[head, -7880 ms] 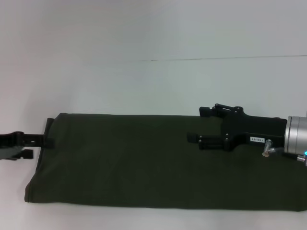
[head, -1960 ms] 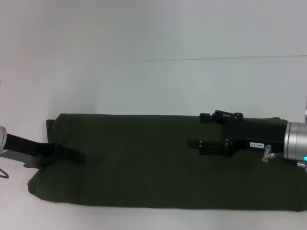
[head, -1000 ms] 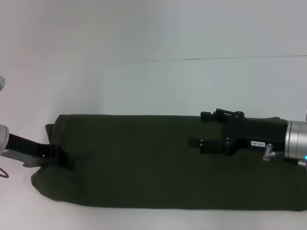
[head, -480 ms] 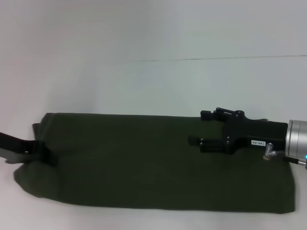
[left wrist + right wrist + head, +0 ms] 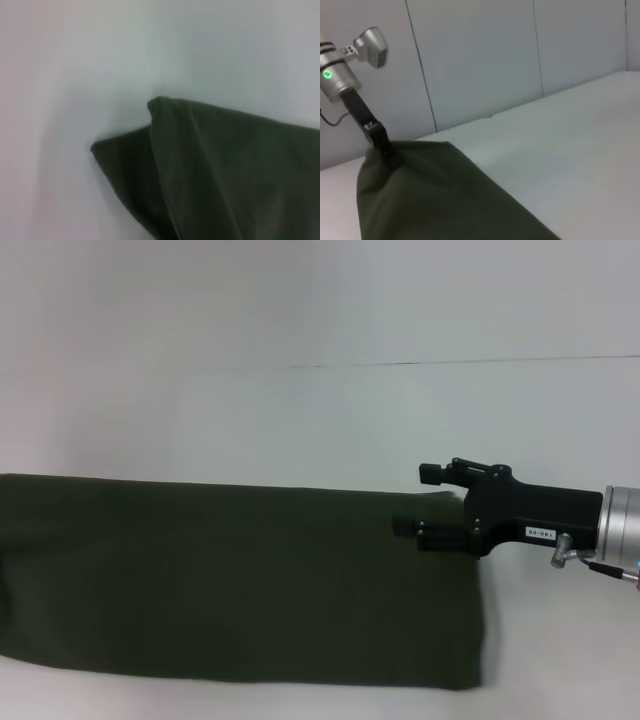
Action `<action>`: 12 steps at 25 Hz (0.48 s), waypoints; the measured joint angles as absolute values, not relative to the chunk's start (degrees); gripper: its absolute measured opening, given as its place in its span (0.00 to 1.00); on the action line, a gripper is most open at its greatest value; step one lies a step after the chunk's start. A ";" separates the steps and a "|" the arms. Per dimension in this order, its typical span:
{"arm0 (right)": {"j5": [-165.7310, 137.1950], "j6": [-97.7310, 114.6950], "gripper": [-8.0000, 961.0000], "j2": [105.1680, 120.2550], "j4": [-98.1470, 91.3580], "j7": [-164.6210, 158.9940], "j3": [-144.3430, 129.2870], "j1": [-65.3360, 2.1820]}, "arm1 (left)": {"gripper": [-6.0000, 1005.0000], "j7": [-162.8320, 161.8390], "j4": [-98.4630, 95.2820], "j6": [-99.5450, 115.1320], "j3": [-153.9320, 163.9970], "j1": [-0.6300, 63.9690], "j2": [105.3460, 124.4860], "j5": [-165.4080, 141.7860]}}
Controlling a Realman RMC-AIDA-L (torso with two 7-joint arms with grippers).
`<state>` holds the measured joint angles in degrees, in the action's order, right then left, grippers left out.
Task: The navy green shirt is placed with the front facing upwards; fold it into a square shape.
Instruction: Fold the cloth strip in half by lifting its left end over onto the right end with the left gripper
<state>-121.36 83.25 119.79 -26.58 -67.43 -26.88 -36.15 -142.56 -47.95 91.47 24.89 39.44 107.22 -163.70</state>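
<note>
While left pincer (image 5: 387, 150) grips navy green shirt (image 5: 240, 585) end, right pincer (image 5: 415, 500) hovers parted above it

The only marking is a small white label (image 5: 539, 533) with dark characters on the black body of the right end effector (image 5: 415, 500), at the right of the head view; its characters are too small to read. No other text shows.

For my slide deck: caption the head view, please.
Folded shirt lies as a long band on the table; right gripper open at its right end.
</note>
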 joint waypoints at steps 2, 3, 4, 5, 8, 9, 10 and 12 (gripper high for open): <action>-121.30 83.26 0.97 119.79 -26.62 -67.42 -26.89 -36.17 | 0.13 -142.67 -49.46 92.25 24.78 39.20 106.46 -163.80; -121.18 83.27 0.97 119.78 -26.62 -67.42 -26.91 -36.17 | 0.13 -142.70 -49.94 92.48 24.76 39.17 106.25 -163.80; -120.93 83.27 0.97 119.78 -26.62 -67.40 -27.00 -36.17 | 0.13 -142.75 -50.61 92.91 24.78 39.12 105.99 -163.80; -120.63 83.26 0.97 119.78 -26.63 -67.36 -27.09 -36.16 | 0.13 -142.82 -50.97 93.18 24.79 39.11 105.84 -163.80; -120.08 83.23 0.97 119.78 -26.64 -67.23 -27.21 -36.09 | 0.13 -143.22 -51.47 94.56 24.73 39.59 105.60 -163.79; -120.06 83.13 0.97 119.78 -26.63 -67.23 -27.17 -36.10 | 0.13 -143.41 -51.52 95.24 24.76 40.00 105.57 -163.75; -120.06 83.02 0.97 119.78 -26.63 -67.23 -27.10 -36.09 | 0.13 -143.59 -51.66 96.30 24.76 40.42 105.59 -163.54; -120.04 82.93 0.97 119.78 -26.63 -67.23 -26.93 -36.10 | 0.13 -143.91 -52.50 98.55 24.76 41.27 105.86 -163.06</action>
